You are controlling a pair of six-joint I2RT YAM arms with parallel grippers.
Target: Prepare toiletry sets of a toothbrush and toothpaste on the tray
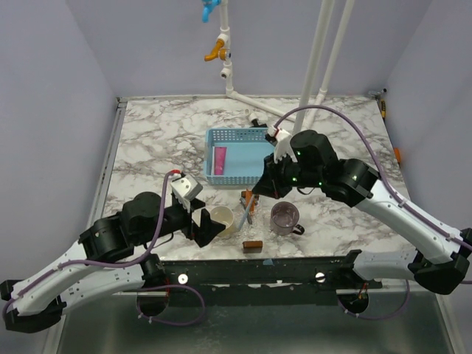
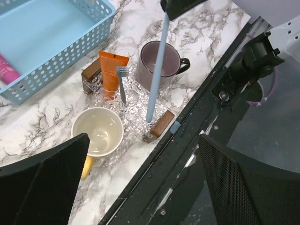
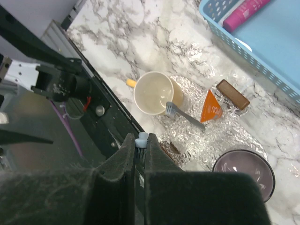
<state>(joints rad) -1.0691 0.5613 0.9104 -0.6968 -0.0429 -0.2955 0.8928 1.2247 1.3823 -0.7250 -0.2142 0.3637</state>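
Nearest, just short of the crinkly clear tray (image 2: 133, 119), the left tool (image 2: 143, 145) hangs with jaws wide apart, empty. Above the tray, the right tool (image 3: 140, 140) is clamped on the top end of the slim pale-blue toothbrush (image 2: 157, 65) — light, stiff, likely slick, so safest pinched across its handle. The flat orange toothpaste tube (image 2: 111, 70) stands at the tray's far end — soft, best held gently by its edges.

Bright, even light, soft shadows, glints on the tray (image 2: 135, 125); wrist views blur up close.
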